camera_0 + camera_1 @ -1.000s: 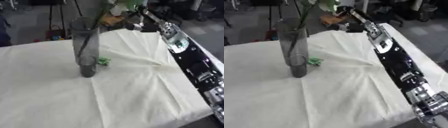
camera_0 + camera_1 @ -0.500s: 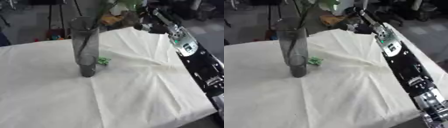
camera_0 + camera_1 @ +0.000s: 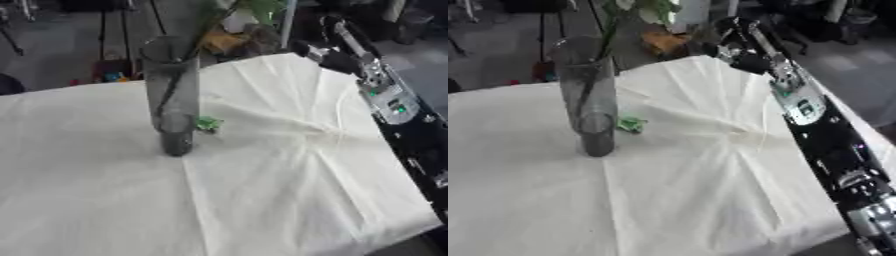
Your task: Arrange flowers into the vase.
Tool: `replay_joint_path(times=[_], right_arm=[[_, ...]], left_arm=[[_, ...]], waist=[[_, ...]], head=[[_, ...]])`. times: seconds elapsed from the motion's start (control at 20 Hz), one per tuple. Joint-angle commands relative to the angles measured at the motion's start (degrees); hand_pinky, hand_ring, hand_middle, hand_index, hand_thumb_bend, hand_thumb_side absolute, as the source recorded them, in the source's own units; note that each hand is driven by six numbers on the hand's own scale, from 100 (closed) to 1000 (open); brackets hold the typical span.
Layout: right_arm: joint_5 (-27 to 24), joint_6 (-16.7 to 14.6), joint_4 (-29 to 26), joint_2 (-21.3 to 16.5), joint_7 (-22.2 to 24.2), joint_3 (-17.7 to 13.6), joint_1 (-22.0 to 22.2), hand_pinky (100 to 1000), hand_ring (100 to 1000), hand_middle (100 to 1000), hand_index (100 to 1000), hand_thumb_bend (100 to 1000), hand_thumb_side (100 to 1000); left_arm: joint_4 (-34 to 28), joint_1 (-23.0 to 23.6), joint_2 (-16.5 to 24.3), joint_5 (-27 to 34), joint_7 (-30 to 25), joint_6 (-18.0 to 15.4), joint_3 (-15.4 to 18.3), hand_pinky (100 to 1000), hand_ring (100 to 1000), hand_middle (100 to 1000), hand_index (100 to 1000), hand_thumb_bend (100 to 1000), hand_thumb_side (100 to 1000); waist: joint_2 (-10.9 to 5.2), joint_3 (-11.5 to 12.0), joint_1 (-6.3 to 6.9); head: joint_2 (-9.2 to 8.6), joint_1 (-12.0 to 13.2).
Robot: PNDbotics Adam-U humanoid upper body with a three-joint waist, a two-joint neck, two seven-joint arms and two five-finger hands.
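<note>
Vase: tall grey glass vase [image 3: 172,95] upright on the white-clothed bench [image 3: 262,190], left of centre.
Flower: green stem [image 3: 608,35] already in the vase (leaves at top).
Scrap: small green bit [image 3: 631,124] beside the base.
Right robot hand [image 3: 730,47]: over the bench's far edge; fingers cannot tell.

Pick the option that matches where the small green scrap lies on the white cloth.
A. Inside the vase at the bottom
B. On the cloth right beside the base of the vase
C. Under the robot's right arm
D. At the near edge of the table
B: the small green scrap lies on the white cloth just to the right of the foot of the tall grey vase, outside the glass.
</note>
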Motion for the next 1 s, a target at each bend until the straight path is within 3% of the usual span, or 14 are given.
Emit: replay_joint_path(times=[0.05, 0.1, 0.4, 0.7, 1.0], right_arm=[[-1.4, 0.4, -2.0, -2.6, -1.2, -1.6, 0.1, 752, 623, 677, 791, 782, 697], [-1.6, 0.6, -2.2, -2.6, -1.4, -1.8, 0.5, 713, 602, 669, 785, 729, 654], [-3.2, 1.3, -3.5, -2.4, -3.2, -3.5, 2.5, 644, 538, 605, 734, 619, 578], [-5.4, 1.3, -4.2, -2.2, -6.2, -4.5, 4.0, 629, 507, 570, 699, 466, 584], [-6.3, 1.4, -4.4, -2.1, -7.5, -5.0, 4.5, 629, 508, 570, 704, 469, 601]], left_arm=[[-0.9, -0.7, 1.6, -0.1, 0.3, -0.1, 0.6, 793, 1000, 899, 898, 796, 1000], [-0.9, -0.7, 1.6, -0.1, 0.3, -0.1, 0.6, 793, 1000, 899, 898, 797, 1000], [-1.0, -0.7, 1.6, -0.1, 0.7, -0.1, 0.9, 793, 1000, 898, 898, 798, 1000], [-1.0, -0.7, 1.6, -0.2, 0.7, -0.2, 0.9, 793, 1000, 898, 898, 798, 1000], [-1.0, -0.6, 1.6, -0.1, 0.8, -0.2, 1.0, 793, 1000, 897, 898, 799, 1000]], waist=[[-0.52, -0.1, -0.03], [-0.51, -0.1, -0.04], [-0.4, -0.4, -0.15], [-0.3, -0.5, -0.19], [-0.3, -0.6, -0.1]], head=[[-0.66, 0.3], [-0.71, 0.3], [-1.09, 0.4], [-1.28, 0.8], [-1.37, 0.8]])
